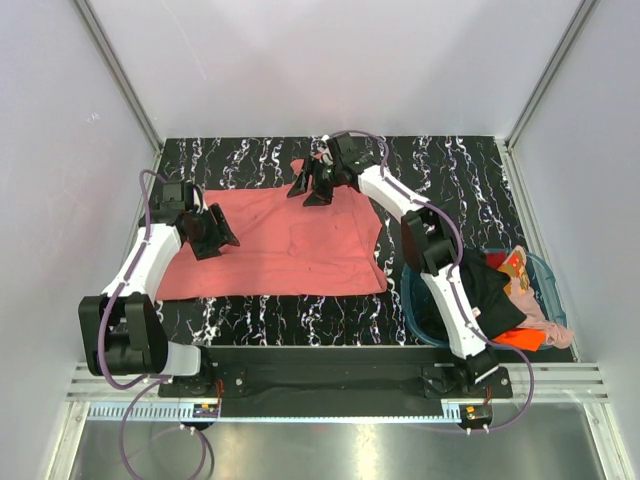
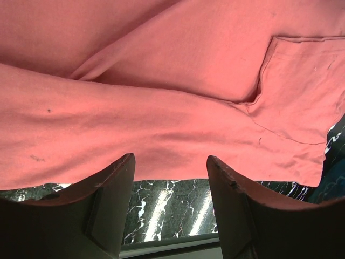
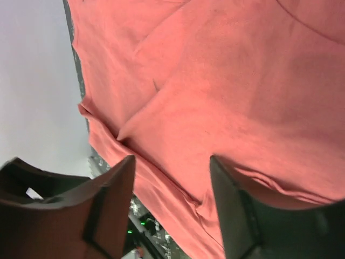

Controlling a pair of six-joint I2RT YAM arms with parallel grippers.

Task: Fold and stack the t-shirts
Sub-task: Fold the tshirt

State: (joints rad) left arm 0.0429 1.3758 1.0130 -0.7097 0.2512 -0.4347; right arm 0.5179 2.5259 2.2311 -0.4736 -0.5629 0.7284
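A large salmon-red t-shirt (image 1: 280, 245) lies spread flat on the black marble table (image 1: 450, 170). My left gripper (image 1: 220, 238) is open and empty at the shirt's left edge; in the left wrist view (image 2: 171, 162) its jaws stand apart with the tips over the fabric and the shirt's hem (image 2: 161, 140) crossing between them and the palm. My right gripper (image 1: 308, 192) is open and empty over the shirt's far edge; in the right wrist view (image 3: 171, 162) its jaws stand apart above the fabric (image 3: 215, 97). A black t-shirt (image 1: 490, 290), an orange one (image 1: 520, 340) and a pale pink one (image 1: 548, 325) lie bunched in the basket.
A round teal plastic basket (image 1: 548, 268) sits at the table's right near corner, under the right arm's forearm (image 1: 445, 280). White walls enclose the table on three sides. A metal rail (image 1: 330, 395) runs along the near edge.
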